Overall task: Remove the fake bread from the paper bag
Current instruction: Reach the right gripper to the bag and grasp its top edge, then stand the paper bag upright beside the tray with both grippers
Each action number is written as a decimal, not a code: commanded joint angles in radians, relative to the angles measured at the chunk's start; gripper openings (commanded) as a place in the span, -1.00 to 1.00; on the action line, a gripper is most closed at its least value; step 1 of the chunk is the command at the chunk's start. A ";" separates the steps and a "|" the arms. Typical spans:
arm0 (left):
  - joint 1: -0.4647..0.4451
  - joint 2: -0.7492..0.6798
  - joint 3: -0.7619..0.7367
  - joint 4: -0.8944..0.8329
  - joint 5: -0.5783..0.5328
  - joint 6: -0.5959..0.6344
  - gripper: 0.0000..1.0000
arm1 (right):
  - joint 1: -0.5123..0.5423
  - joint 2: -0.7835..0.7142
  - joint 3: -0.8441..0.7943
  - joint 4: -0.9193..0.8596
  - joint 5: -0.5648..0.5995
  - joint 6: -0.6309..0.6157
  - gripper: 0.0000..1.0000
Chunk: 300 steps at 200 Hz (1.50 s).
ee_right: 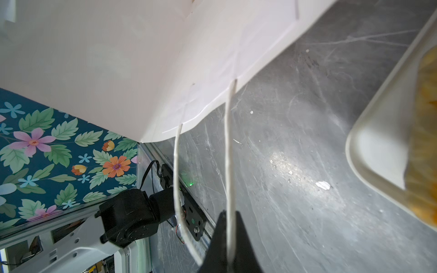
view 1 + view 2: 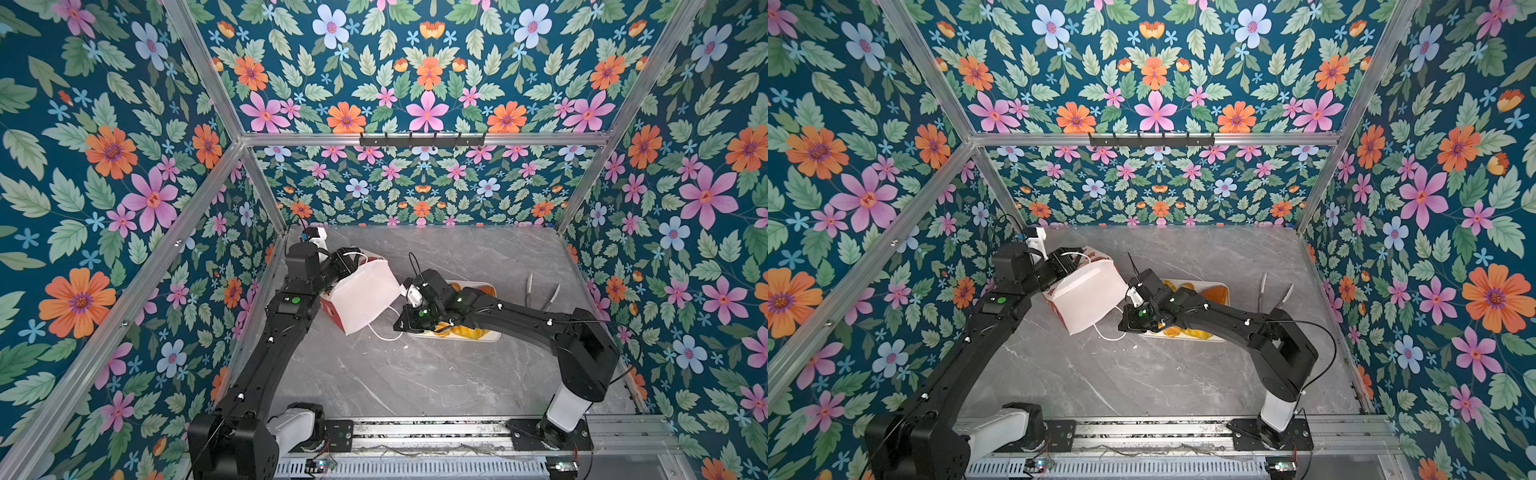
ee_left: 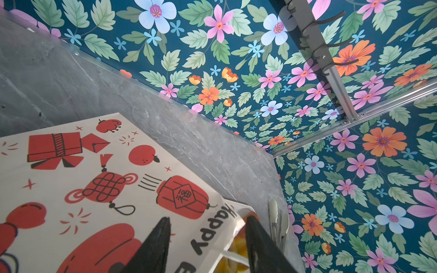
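**A:** Where's the bread [image 2: 463,331]?

**B:** The pieces I can see lie on the white tray [image 2: 457,339], mostly hidden under the right arm [image 2: 519,316].

**A:** And the paper bag [image 2: 365,299]?

**B:** It's tipped on the table [image 2: 415,382], just beside the tray, with its white inside showing in both top views.

**A:** The fingers?

**B:** The right fingers [image 1: 243,236] are closed on a white cord handle [image 1: 228,153]. The left fingers [image 3: 158,243] stand apart astride the bag's rim, and I can't tell whether they pinch it.

**A:** Anything else?

**B:** Tongs [image 2: 544,291] lie beyond the tray, well apart from the bag.
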 commanded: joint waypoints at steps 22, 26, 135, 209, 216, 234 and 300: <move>0.002 -0.006 -0.015 0.025 -0.006 0.013 0.22 | -0.001 -0.067 0.051 -0.064 0.075 -0.059 -1.00; 0.002 -0.006 -0.017 0.021 -0.010 0.015 0.25 | -0.003 -0.070 0.060 -0.078 0.082 -0.066 -1.00; 0.000 -0.023 -0.024 -0.018 -0.017 0.105 0.72 | -0.117 -0.114 0.275 -0.271 0.054 -0.171 -1.00; 0.000 -0.077 -0.012 0.013 0.010 0.122 0.88 | -0.159 -0.038 0.452 -0.415 0.050 -0.242 -1.00; 0.000 -0.076 -0.011 0.014 0.004 0.122 0.89 | -0.160 -0.033 0.469 -0.418 0.041 -0.243 -1.00; -0.001 -0.073 -0.009 0.014 -0.009 0.123 0.89 | -0.159 -0.004 0.526 -0.454 0.040 -0.261 -1.00; -0.001 -0.099 0.012 0.041 -0.014 0.111 0.89 | -0.188 0.047 0.664 -0.516 0.061 -0.287 -1.00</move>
